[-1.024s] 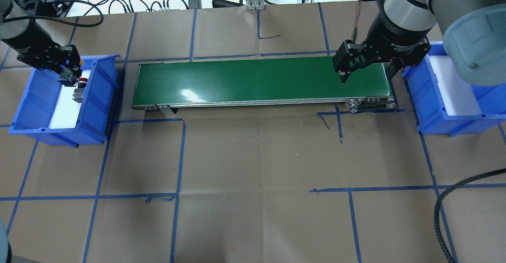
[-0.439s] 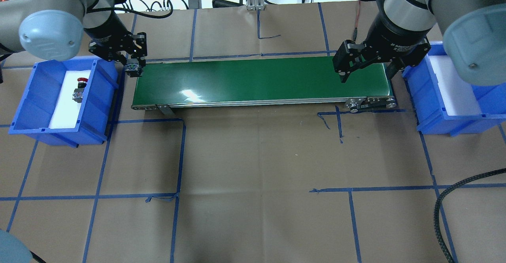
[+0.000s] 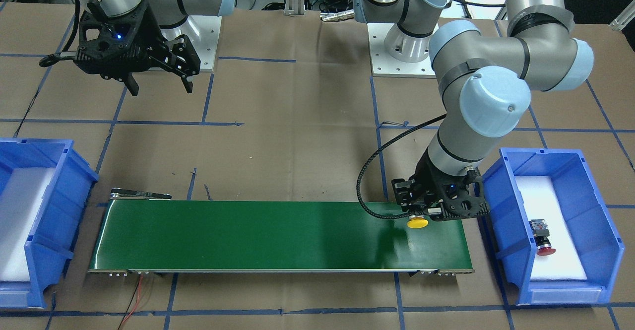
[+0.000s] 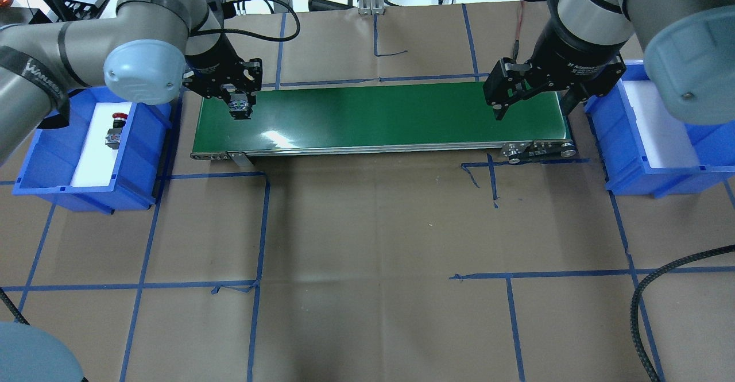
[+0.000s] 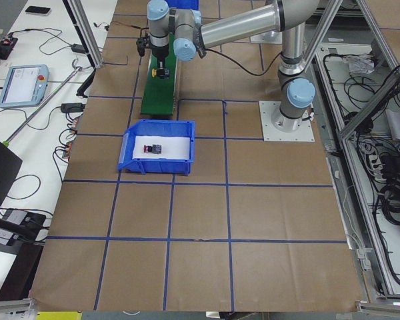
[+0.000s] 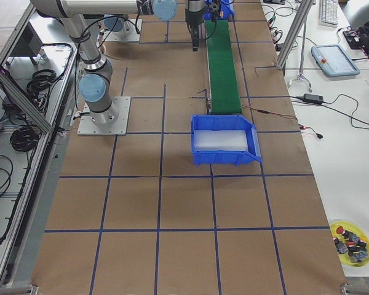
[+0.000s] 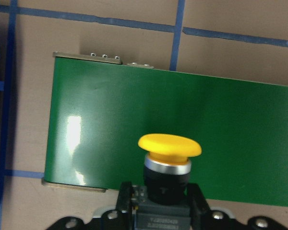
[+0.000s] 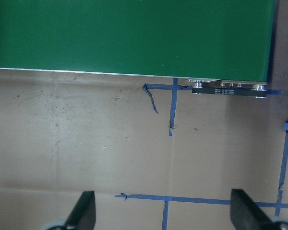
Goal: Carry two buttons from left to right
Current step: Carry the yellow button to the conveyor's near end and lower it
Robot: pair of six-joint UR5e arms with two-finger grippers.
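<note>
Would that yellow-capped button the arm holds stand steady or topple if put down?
Likely stiff: the yellow button looks undeformed clamped in the left hand. Its wide cap over a narrower body looks top-heavy, so it might tip and roll on the glossy green belt.

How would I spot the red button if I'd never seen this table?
Find the long green belt mid-table, then the blue bin off its end on the robot's left. Lying alone on that bin's white liner is the red button; its cap is red, whereas the yellow button is held over the belt by the left gripper.
</note>
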